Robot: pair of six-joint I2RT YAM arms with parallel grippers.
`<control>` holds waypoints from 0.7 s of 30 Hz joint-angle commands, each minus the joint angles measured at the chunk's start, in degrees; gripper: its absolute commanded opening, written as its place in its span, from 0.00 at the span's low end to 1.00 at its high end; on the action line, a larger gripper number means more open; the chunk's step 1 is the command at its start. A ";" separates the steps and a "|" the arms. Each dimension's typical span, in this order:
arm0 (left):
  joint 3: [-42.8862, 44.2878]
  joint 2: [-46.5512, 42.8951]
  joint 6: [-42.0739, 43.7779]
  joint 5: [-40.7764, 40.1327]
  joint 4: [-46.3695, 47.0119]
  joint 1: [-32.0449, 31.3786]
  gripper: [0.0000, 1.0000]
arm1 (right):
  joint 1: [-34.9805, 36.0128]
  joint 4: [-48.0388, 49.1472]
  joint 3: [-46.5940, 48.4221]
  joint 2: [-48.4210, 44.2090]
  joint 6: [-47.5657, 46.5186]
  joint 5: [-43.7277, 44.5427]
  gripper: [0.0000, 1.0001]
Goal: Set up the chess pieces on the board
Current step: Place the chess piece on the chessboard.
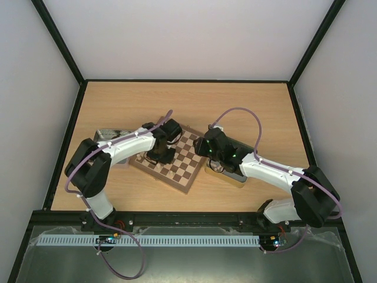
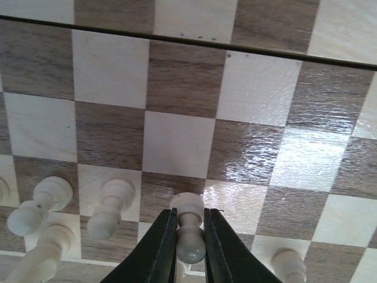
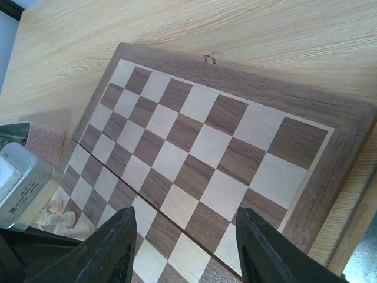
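Gripping a single cream piece (image 2: 190, 247) by its neck, the left hand (image 2: 189, 213) is closed tight on it, its two dark fingers pinching just under the rounded head so that the base can meet the board (image 2: 177, 141) flat. The piece looks upright, with its foot on or just above a square, though the wrist view does not show whether it has actually touched down. Other cream pieces (image 2: 109, 206) stand just beside it in a rough row, which suggests the hand is filling out that row at this side of the board. The narrow grip on the neck probably lets the fingers fit between neighbours without knocking them. The board lies in the middle of the worktop (image 1: 265, 106), turned cornerwise to its edges and somewhat nearer the near edge, and the left arm works over the part that faces the worktop's left edge. The right hand (image 3: 185, 215) hangs open and empty above the part of the board facing the right edge, its fingers spread wide over bare squares. It appears to wait there, out of the other arm's way. Most squares in view carry nothing, so the setup seems to be at an early stage. Judging by this, the next move calls for a gentle release, since a sideways tug on opening could topple this small piece or the ones next to it.
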 commanded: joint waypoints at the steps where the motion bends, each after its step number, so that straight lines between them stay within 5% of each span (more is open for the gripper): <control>1: 1.97 1.42 -0.33 -2.97 -3.32 -0.40 0.16 | -0.19 0.71 -0.86 -1.21 0.02 1.17 0.46; 21: 1.16 2.93 -0.84 -4.27 -2.99 -1.72 0.19 | -0.17 0.77 -1.63 -1.23 0.19 0.88 0.46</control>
